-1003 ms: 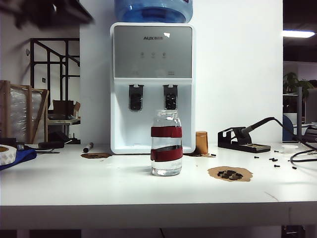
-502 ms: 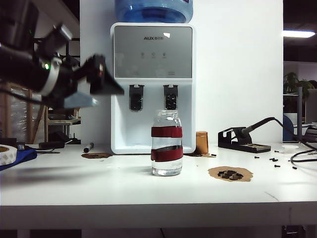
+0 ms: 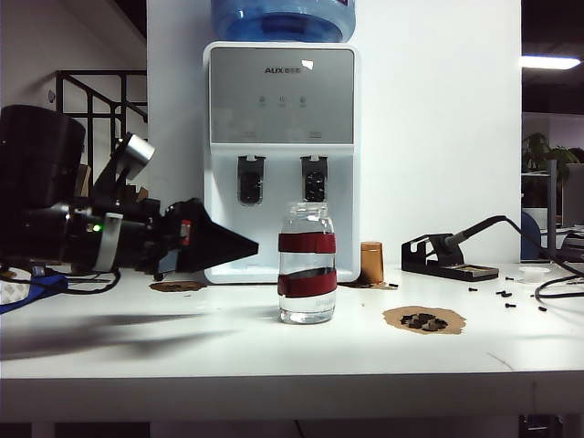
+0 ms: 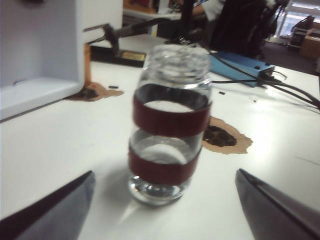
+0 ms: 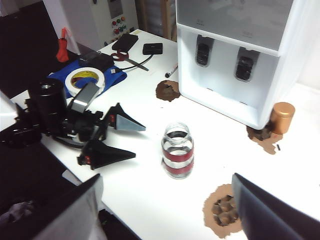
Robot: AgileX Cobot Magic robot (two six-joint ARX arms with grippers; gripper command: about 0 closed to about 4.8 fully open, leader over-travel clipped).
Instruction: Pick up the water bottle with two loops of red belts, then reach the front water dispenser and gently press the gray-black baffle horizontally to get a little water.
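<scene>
White table (image 3: pixel 137 356): water bottle (image 3: pixel 307 265) ahead of spread left gripper (image 3: pixel 239 246); right gripper (image 5: pixel 165 212) spread above.

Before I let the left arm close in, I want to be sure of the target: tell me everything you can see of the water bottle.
The water bottle is a small clear glass jar with a narrower threaded neck, no cap, and two dark-red bands around its body. No water shows inside. It stands upright on the white table, in front of the water dispenser. Nothing touches it: the left gripper, open, points at it from the side.

Both end effectors, left (image 3: pixel 233 245) and right (image 5: pixel 165 210), gape wide.
</scene>
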